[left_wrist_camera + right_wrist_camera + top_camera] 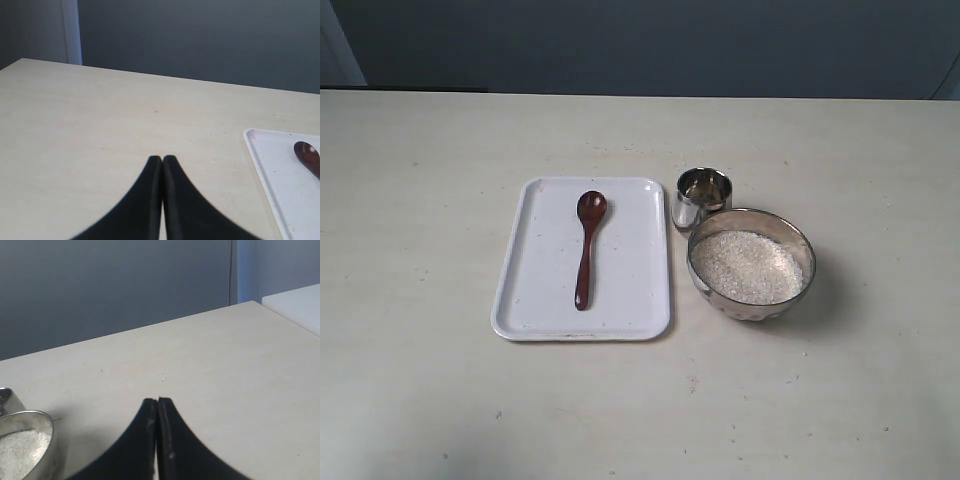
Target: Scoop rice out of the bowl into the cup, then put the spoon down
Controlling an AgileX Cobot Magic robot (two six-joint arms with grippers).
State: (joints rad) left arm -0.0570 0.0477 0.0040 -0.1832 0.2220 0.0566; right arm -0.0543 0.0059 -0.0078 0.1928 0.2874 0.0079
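The dark wooden spoon (587, 245) lies on a white tray (535, 290), its oval end toward the far side; that end also shows in the left wrist view (308, 156). The steel bowl (751, 264) holds white rice (748, 267) right of the tray, and its rim (30, 416) and rice (20, 450) show in the right wrist view. The small steel cup (702, 197) stands just behind the bowl. My left gripper (162, 159) is shut and empty over bare table, left of the tray. My right gripper (157, 401) is shut and empty, right of the bowl. Neither arm appears in the exterior view.
A pale table (440, 400) carries everything. The tray corner (250, 134) lies near the left gripper. A dark wall (650, 40) runs behind the table's far edge. A white surface (300, 307) adjoins the table at the right side.
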